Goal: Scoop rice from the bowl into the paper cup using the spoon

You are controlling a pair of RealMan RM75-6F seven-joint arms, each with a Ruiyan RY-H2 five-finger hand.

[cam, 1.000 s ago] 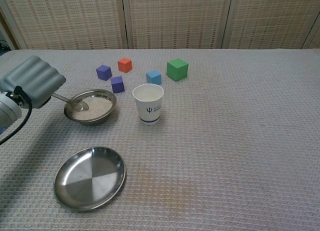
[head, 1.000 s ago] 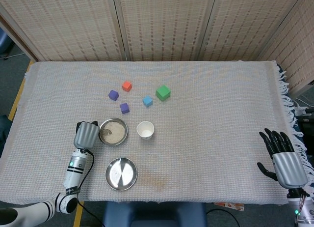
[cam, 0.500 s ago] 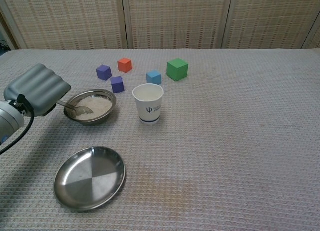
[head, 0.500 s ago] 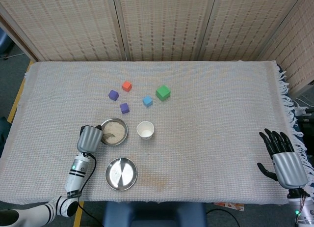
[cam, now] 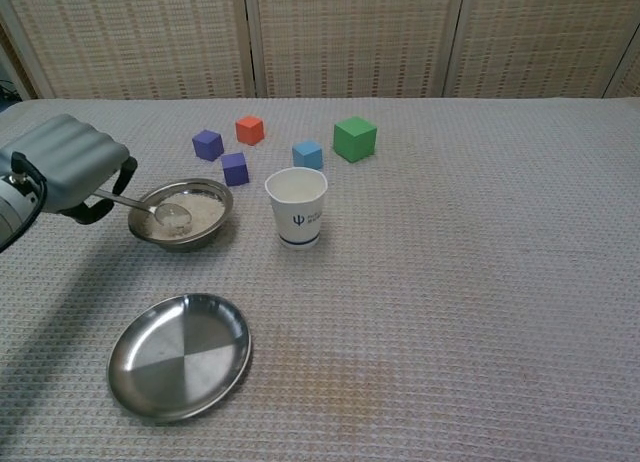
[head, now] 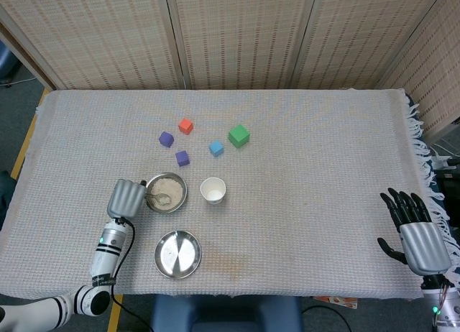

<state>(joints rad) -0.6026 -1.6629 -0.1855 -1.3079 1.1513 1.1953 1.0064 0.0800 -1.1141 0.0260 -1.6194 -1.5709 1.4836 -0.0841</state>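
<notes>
- One table [head: 316, 152], covered with a grey woven cloth, carries everything; woven screens stand behind it.
- Two robot hands are in view. The left hand [cam: 68, 164] grasps the spoon handle at the left side of the rice bowl, fingers curled around it. The right hand [head: 415, 231] lies at the table's near right corner, well apart from all the objects, fingers spread and holding nothing.
- One flat steel plate [cam: 180, 356] lies nearest the robot, just in front of the bowl and apart from it.
- One steel bowl [cam: 183, 213] with rice in it sits left of the cup, near it but not touching.
- One white paper cup [cam: 296, 207] stands upright with a blue mark on its side.
- One spoon [cam: 170, 214] has its scoop over the rice inside the bowl, with some rice on it, and its handle runs left into the left hand.
- Five small cubes lie behind the bowl and cup: one green cube [cam: 355, 139], the largest, one red cube [cam: 250, 130], one light blue cube [cam: 308, 154] just behind the cup, and two purple cubes [cam: 208, 144] [cam: 235, 168], the nearer one just behind the bowl's rim.
</notes>
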